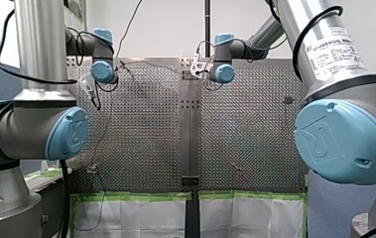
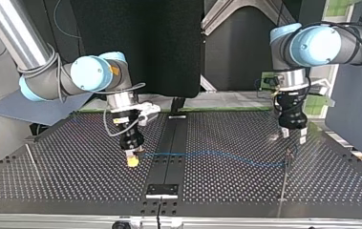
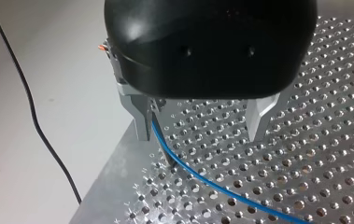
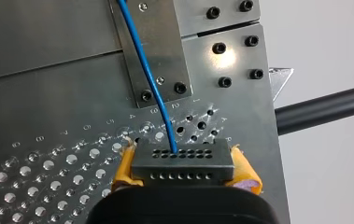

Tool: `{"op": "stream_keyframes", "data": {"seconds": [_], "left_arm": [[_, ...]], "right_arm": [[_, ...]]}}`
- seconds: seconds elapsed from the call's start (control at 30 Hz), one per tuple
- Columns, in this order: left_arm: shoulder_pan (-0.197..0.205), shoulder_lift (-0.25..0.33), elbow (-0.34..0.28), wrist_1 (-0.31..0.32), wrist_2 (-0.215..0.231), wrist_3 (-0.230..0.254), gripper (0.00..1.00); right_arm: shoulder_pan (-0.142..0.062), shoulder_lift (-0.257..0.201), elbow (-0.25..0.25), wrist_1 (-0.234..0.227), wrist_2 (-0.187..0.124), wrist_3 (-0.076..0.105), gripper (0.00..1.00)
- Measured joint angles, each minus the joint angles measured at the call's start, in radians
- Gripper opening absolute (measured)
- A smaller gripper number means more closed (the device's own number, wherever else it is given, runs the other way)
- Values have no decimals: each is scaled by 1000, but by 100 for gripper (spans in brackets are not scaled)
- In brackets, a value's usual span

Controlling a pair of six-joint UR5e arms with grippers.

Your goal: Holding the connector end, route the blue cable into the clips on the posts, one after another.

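Note:
In the right wrist view my right gripper (image 4: 185,164) has its yellow pads (image 4: 124,169) shut on a dark grey connector block (image 4: 184,159). The blue cable (image 4: 149,77) leaves the block and runs ahead over the plate. In the top view the blue cable (image 2: 217,153) stretches from my right gripper (image 2: 132,161) across to a short dark post (image 2: 290,153) below my left gripper (image 2: 293,136). My left gripper (image 3: 201,133) is open; the blue cable (image 3: 221,192) passes close beside one metal finger (image 3: 142,122), past a small dark clip (image 3: 167,157), touching neither finger.
The perforated table (image 2: 73,181) has a central dark strip (image 2: 171,143). A thin post (image 2: 29,153) stands at the top view's right, and a slim rod (image 2: 282,183) lies at the far left. A black wire (image 3: 34,116) hangs off the table edge beside my left gripper.

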Motion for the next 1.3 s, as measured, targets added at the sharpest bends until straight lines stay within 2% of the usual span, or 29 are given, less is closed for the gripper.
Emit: {"op": "stream_keyframes", "data": {"seconds": [0.2, 0.33, 0.4, 0.5, 0.77, 0.9, 1.03, 1.3], "left_arm": [[-4, 45, 0, -50, 32, -7, 100], [-10, 64, 0, -81, 61, 8, 100], [-11, 61, 0, -100, 75, 24, 100], [-11, 61, 0, -126, 71, 50, 100], [-7, 76, 0, -201, 7, 124, 100], [-2, 91, 16, -237, -5, 160, 100], [0, 103, 44, -274, 11, 197, 100], [2, 108, 113, -349, 75, 273, 100]], "right_arm": [[1, 0, 0, 1, 0, 1, 0], [2, 0, -1, 3, 0, 2, 0], [2, 0, 0, 4, 0, 2, 0], [2, 0, 0, 4, 0, 3, 0], [3, 0, 0, 5, 0, 3, 0], [3, 0, 0, 6, 0, 3, 0], [4, 0, 0, 7, 0, 3, 0], [9, 1, 0, 10, 0, 3, 0]]}}
